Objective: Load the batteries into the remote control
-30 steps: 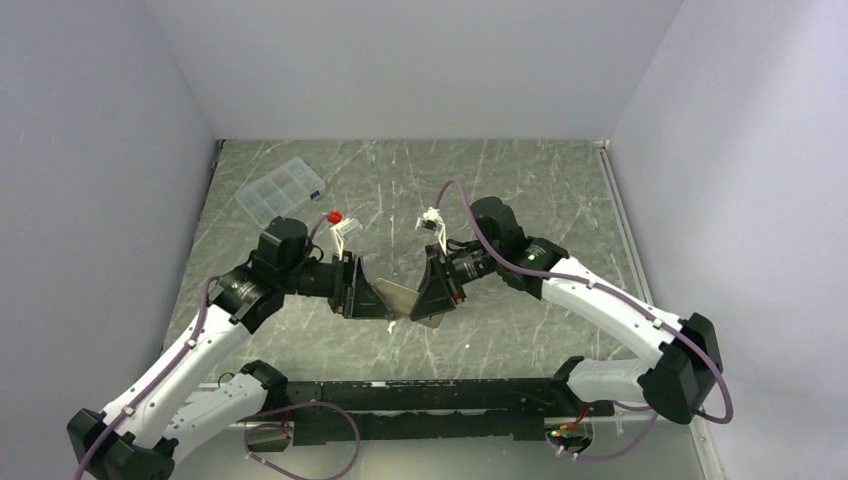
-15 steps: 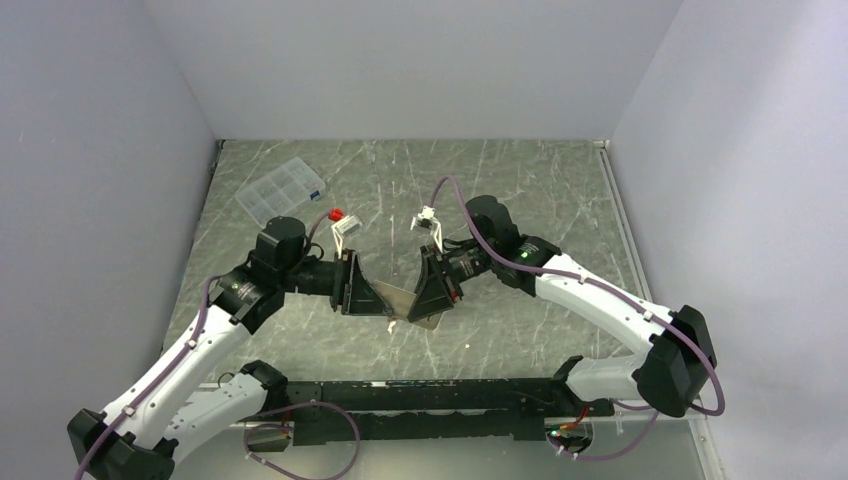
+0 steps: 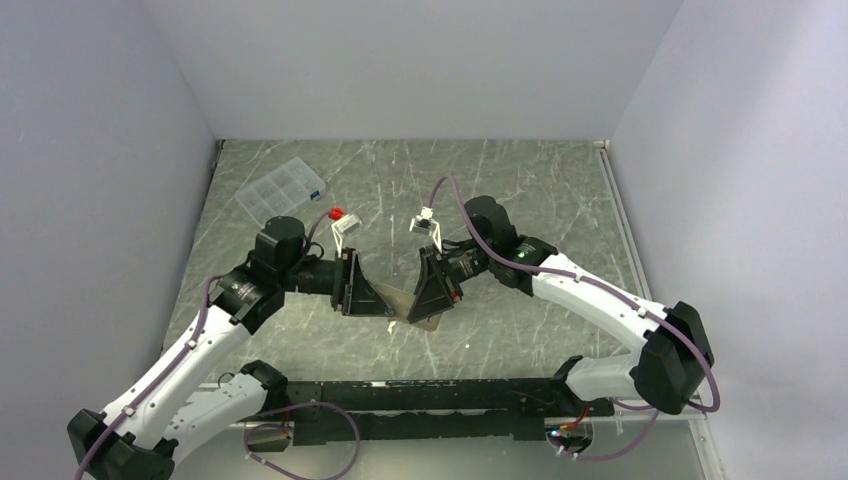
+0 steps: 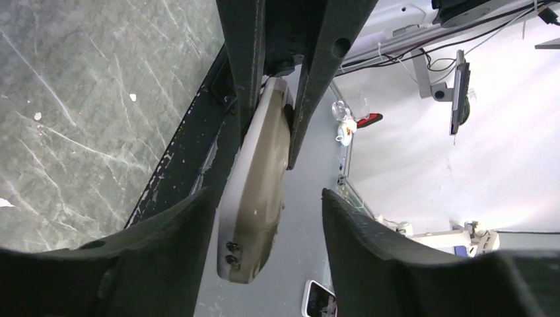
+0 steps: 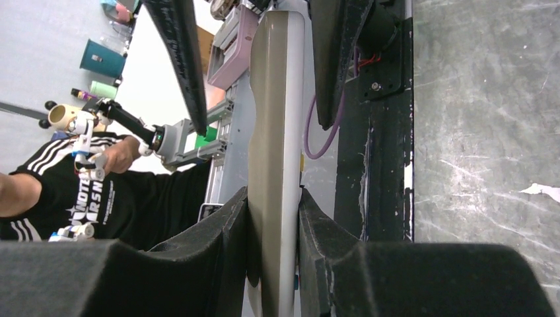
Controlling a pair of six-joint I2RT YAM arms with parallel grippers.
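The remote control (image 3: 401,298) hangs above the table's middle, its plain beige-grey back showing. My right gripper (image 3: 425,300) is shut on it; in the right wrist view both pads press the remote's (image 5: 276,132) flat sides at the gripper (image 5: 274,244). My left gripper (image 3: 383,303) faces it from the left and is open. In the left wrist view the remote's (image 4: 259,178) free end lies between the spread fingers, with a gap on each side of the gripper (image 4: 267,251). The batteries are not in view.
A clear compartmented box (image 3: 281,190) lies at the far left of the marble table (image 3: 520,190). A small white scrap (image 3: 392,326) lies on the table under the remote. The black rail (image 3: 420,395) runs along the near edge.
My right wrist has shifted slightly to the left with the remote in its grip. The left arm has barely moved.
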